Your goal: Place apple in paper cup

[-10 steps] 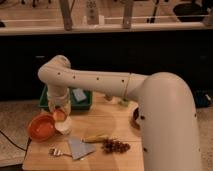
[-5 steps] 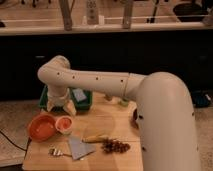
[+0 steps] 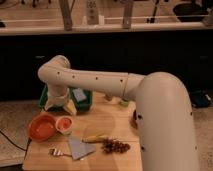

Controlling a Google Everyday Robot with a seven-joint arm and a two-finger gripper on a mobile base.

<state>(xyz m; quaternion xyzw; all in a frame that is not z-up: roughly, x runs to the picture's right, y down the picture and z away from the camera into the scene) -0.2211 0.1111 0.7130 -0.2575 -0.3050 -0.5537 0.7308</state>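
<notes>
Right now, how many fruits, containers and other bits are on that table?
Fruit: 3 (apple, banana, grapes)
Containers: 3 (paper cup, orange bowl, green bin)
Others: 4 (fork, napkin, blue pad in bin, small green item)
Total: 10
Hand hangs just above the paper cup.

apple (image 3: pixel 64 122) in paper cup (image 3: pixel 64 130), bowl (image 3: pixel 41 128) touching its left, claw (image 3: pixel 60 107) above, grapes (image 3: pixel 116 146) right

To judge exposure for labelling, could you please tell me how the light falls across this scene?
Camera view: dim, warm light on the wooden table; a brighter floor along the top; the cream gripper hovers above the small white paper cup holding the orange-red apple, both readable; the dark grape bunch stands out clearly against the wood.
</notes>
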